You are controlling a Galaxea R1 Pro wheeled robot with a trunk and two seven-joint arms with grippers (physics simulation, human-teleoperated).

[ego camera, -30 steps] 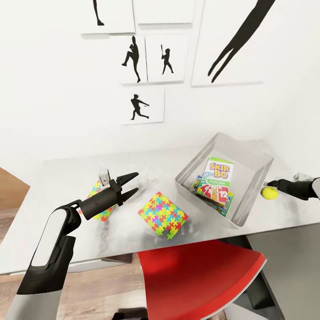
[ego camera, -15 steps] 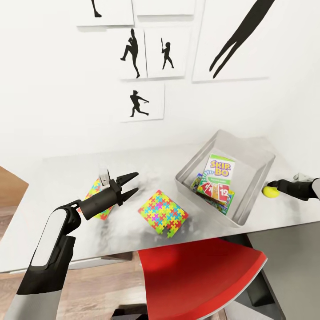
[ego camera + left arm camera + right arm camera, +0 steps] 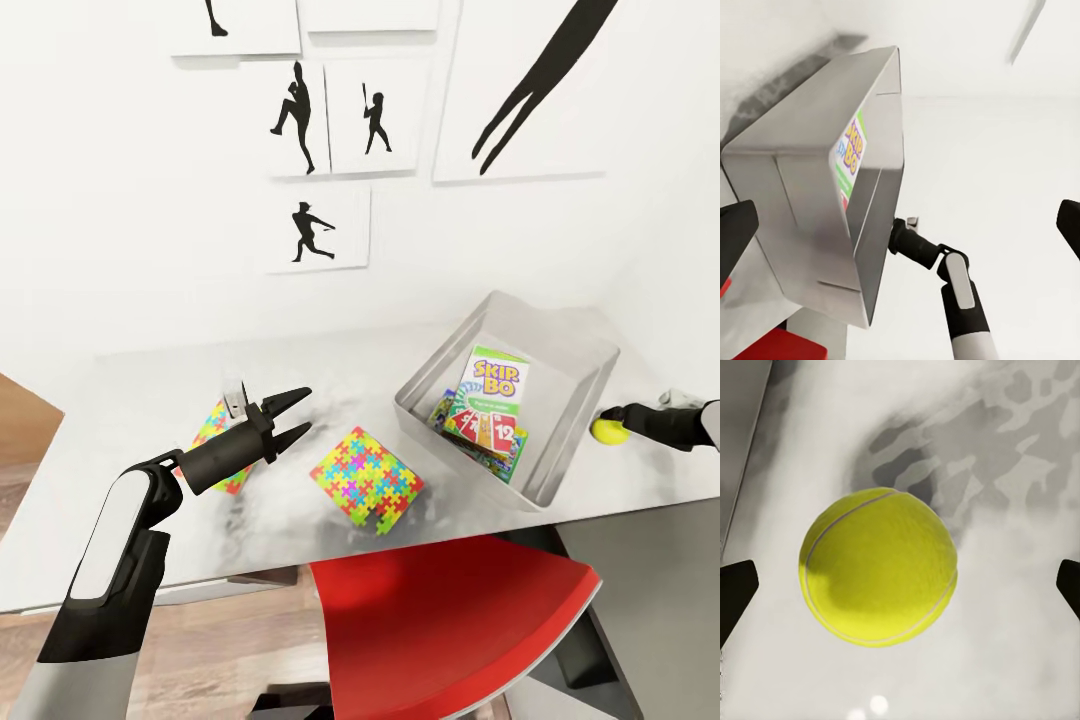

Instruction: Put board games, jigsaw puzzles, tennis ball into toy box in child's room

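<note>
Straddling the small yellow-green tennis ball, your right tool gapes unclosed; both multicoloured puzzle squares await binning.

This is a child's bedroom or playroom in a home. The white wall beyond the left gripper carries a cluster of white prints with black baseball-player silhouettes (pitching, batting, swinging). Under that gripper runs a light-grey table strewn with playthings: 2 bright jigsaw puzzles, one just to its right and one partly beneath its arm. Further right stands a shallow grey toy box holding colourful board games, a "Skip-Bo" box on top. A tennis ball lies at the right gripper. A red chair is nearest the camera, over a wood-plank floor.
</note>
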